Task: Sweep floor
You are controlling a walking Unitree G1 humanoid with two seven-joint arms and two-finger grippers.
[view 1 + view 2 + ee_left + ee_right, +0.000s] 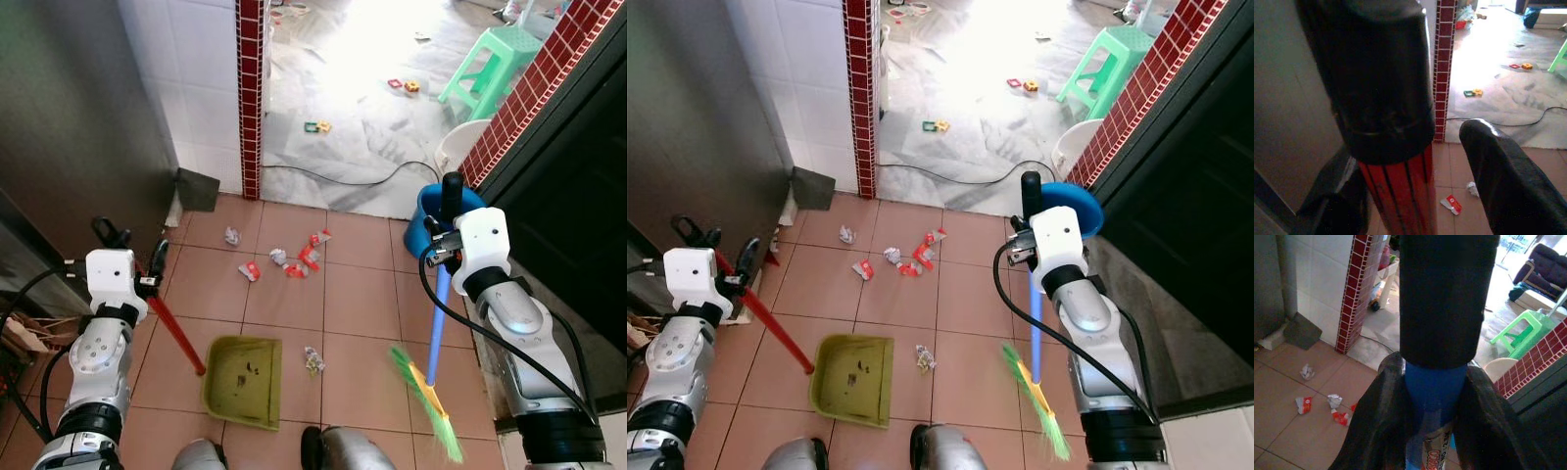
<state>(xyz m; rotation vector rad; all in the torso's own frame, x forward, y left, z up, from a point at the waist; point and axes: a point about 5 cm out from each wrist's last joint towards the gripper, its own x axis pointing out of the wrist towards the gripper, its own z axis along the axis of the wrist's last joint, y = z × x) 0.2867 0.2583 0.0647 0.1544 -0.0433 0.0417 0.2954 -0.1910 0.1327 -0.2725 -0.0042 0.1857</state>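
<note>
Though the right hand (pixel 451 201) is clamped on the broom (pixel 436 343) and the left hand (pixel 132 250) is open around the dustpan (pixel 242 380) handle, most scraps (pixel 294 262) lie unswept on the tiled floor (pixel 353 313) ahead.

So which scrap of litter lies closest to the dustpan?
The crumpled scrap just right of the dustpan; the others lie in a cluster farther up the tiles.

Green dustpan (pixel 243 380), red handle (pixel 176 330), blue broomstick (pixel 438 328).
</note>
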